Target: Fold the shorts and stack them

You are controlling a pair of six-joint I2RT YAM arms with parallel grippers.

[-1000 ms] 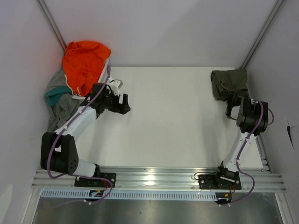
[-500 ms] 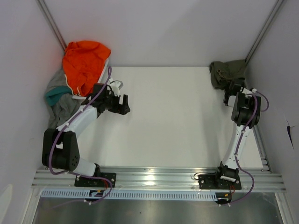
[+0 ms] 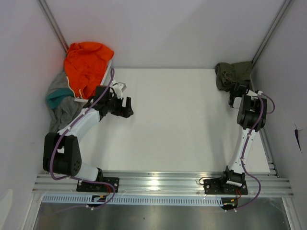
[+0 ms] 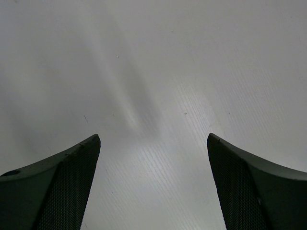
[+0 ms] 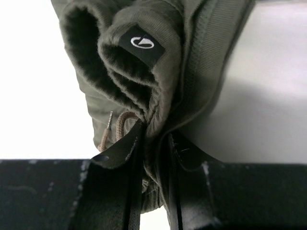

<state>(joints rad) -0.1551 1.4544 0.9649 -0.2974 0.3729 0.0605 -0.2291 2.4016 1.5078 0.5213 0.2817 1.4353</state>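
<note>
The olive green shorts (image 3: pixel 231 75) lie bunched in the far right corner of the table. My right gripper (image 3: pixel 237 90) is shut on a fold of the olive green shorts (image 5: pixel 144 67), with the tan drawstring (image 5: pixel 115 127) beside the left finger. The grey shorts (image 3: pixel 62 109) lie crumpled at the far left, under an orange garment (image 3: pixel 86 64) and beside a teal one (image 3: pixel 56 97). My left gripper (image 3: pixel 125 108) is open and empty well above the bare white table (image 4: pixel 153 86), to the right of that pile.
White walls close in the table on the left, back and right. Metal corner posts (image 3: pixel 53 26) stand at both back corners. The aluminium rail (image 3: pixel 158 182) with the arm bases runs along the near edge.
My right gripper has moved with the olive green shorts toward the far right corner, bunching them there. The left arm has hardly moved.
</note>
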